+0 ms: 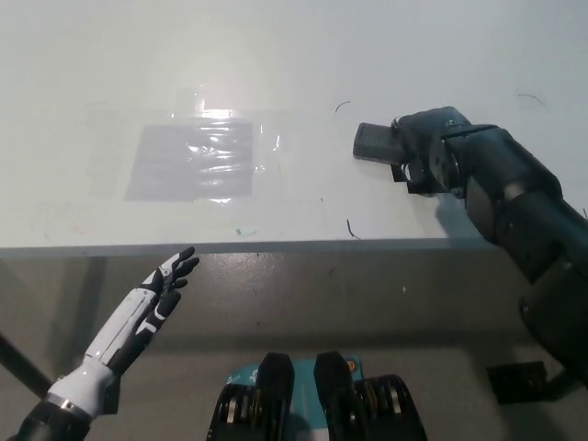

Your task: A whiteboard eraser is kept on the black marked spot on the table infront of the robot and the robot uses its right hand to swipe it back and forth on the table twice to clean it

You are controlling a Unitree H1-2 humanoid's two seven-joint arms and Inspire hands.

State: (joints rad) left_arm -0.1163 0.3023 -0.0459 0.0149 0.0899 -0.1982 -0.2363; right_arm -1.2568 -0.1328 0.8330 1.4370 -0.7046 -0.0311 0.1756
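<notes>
A dark whiteboard eraser (pixel 373 142) lies on the white table (pixel 294 55), right of centre. My black right hand (pixel 430 147) is shut on it from the right, and only the eraser's left end pokes out. The hand and forearm cover most of the black marked spot (pixel 401 174); just a corner shows under the hand. My white left hand (pixel 158 296) rests open below the table's front edge at the lower left, fingers spread.
A grey, shiny taped rectangle (pixel 193 159) lies on the table left of centre. Small pen marks (pixel 351 227) sit near the front edge (pixel 276 246). A dark object (pixel 519 378) lies on the floor at lower right.
</notes>
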